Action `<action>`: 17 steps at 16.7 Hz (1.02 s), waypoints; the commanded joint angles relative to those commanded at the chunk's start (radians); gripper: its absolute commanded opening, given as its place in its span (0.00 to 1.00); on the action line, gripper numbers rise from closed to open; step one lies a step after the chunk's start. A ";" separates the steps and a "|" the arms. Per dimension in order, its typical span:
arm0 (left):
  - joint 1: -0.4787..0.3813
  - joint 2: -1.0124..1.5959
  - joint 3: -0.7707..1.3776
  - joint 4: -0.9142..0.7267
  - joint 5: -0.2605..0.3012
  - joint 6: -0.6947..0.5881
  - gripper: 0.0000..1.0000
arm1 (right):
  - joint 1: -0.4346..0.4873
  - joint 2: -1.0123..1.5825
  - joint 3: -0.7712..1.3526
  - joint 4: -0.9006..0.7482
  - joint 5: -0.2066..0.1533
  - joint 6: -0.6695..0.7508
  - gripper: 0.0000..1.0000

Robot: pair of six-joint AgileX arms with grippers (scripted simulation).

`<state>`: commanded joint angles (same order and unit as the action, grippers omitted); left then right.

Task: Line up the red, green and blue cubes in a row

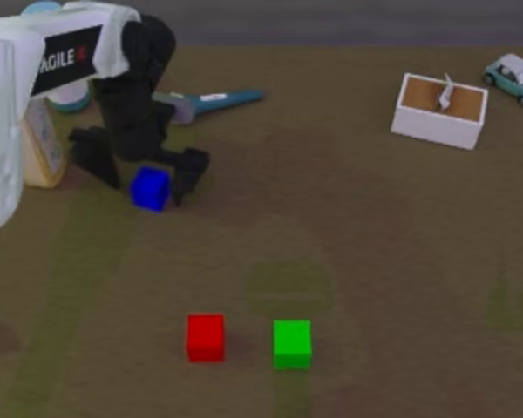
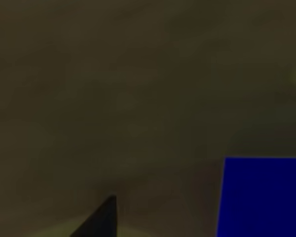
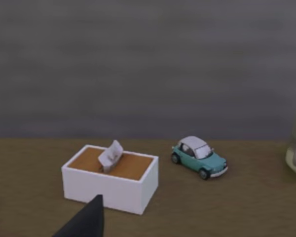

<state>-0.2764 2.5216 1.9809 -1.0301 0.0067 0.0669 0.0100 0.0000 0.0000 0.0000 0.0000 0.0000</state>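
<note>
My left gripper (image 1: 141, 167) is down low on the table (image 1: 383, 261), with its two black fingers (image 1: 192, 171) spread apart. The blue cube (image 1: 150, 189) sits right between them, a little toward the front tips. My fingers are not squeezing it yet; I see a gap on each side. In my left wrist view the blue cube (image 2: 262, 196) fills one corner, very close to me, so I think I am almost low enough to pinch it.

The red cube (image 1: 206, 337) and the green cube (image 1: 292, 343) sit side by side, well apart from my gripper, toward the near edge of the table. They already make the start of a row. The free spot beside the red cube is on my side, so my left arm is the nearer one for this job.

My right arm is not in the top view. Its wrist view only shows one dark fingertip (image 3: 86, 219), a white box (image 3: 111, 177), a toy car (image 3: 199, 157) and part of a pale cup-like thing, so I cannot say how its fingers stand.
</note>
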 joint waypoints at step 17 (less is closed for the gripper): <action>0.000 0.000 0.000 0.000 0.000 0.000 0.00 | 0.000 0.000 0.000 0.000 0.000 0.000 1.00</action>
<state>-0.2764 2.5216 1.9809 -1.0301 0.0067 0.0669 0.0100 0.0000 0.0000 0.0000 0.0000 0.0000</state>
